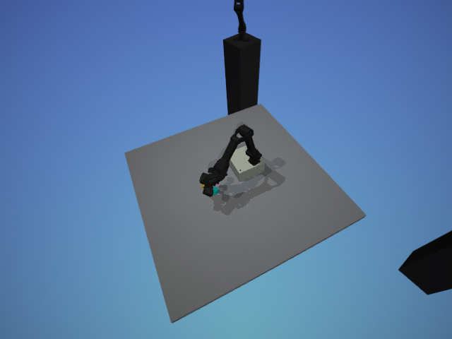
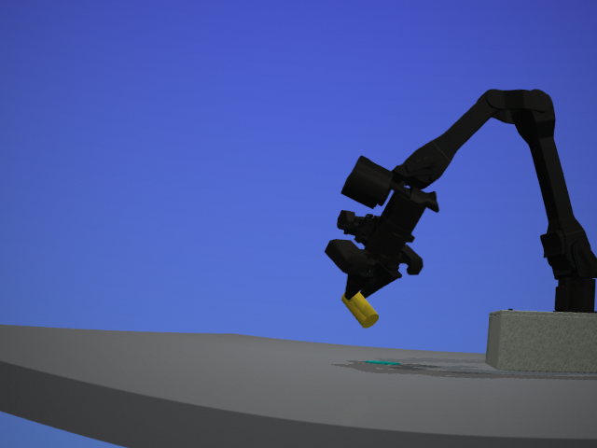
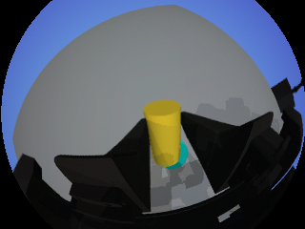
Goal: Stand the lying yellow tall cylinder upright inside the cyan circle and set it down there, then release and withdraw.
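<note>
The yellow tall cylinder (image 1: pixel 203 186) (image 2: pixel 361 311) (image 3: pixel 163 134) is held in the air above the table, tilted, with its lower end toward the arm's base in the exterior view. My gripper (image 2: pixel 355 295) (image 3: pixel 163 120) is shut on it, one finger on each side in the wrist view. In the top view the gripper hides most of the cylinder. The cyan circle (image 1: pixel 216 191) (image 2: pixel 381 362) (image 3: pixel 183 154) lies flat on the table below. In the exterior view it is a little to the right of the cylinder; in the wrist view the cylinder partly covers it.
The grey table top (image 1: pixel 204 255) (image 2: pixel 241 385) carries the pale base block (image 1: pixel 251 171) (image 2: pixel 545 340) under the arm. The arm's shadow falls around the circle. A dark pillar (image 1: pixel 241 76) stands beyond the table's far edge, and another dark block (image 1: pixel 434 266) is off to the right in the top view.
</note>
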`<state>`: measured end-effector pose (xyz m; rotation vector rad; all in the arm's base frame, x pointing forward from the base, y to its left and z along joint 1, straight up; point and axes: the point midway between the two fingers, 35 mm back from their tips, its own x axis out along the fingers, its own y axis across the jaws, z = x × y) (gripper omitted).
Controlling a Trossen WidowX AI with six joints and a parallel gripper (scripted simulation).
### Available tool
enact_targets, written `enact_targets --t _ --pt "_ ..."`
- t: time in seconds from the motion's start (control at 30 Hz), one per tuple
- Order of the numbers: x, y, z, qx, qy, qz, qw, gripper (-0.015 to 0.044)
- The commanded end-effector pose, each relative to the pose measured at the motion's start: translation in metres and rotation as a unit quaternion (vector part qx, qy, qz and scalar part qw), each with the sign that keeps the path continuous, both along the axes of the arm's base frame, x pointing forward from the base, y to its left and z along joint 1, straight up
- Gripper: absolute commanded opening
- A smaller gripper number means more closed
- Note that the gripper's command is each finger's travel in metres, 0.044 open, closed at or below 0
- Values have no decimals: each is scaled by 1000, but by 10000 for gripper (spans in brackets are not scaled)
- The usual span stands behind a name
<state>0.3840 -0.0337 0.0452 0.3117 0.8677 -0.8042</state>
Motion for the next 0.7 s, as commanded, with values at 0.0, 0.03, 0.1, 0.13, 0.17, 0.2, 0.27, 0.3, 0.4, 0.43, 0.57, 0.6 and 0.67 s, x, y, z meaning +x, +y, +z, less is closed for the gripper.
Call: enact_targets --t 0.0,0.03,0.1,0.13,0.17,0.2,0.27,0.3,0.4,0.43,0.57,0.6,0.67 --pt "0 1 -2 -15 -6 3 1000 105" --pt "0 1 -2 -17 -8 3 1000 105" --pt "0 2 -2 -23 -12 4 1000 105" --pt "0 2 -2 -26 -15 4 1000 105" --pt "0 2 -2 -29 -17 4 999 105" --pt "0 2 -2 -32 -19 5 999 105" --pt "0 3 -2 -37 -23 5 999 105" --pt "1 3 -2 -40 -25 5 999 105" --pt "1 4 -2 -48 -32 6 998 105" --pt "1 4 -2 -51 -34 6 998 105" --pt "1 5 -2 -62 -43 6 997 105" --pt "1 5 -2 -65 -45 7 997 105" --pt "1 6 -2 -70 -49 7 996 105"
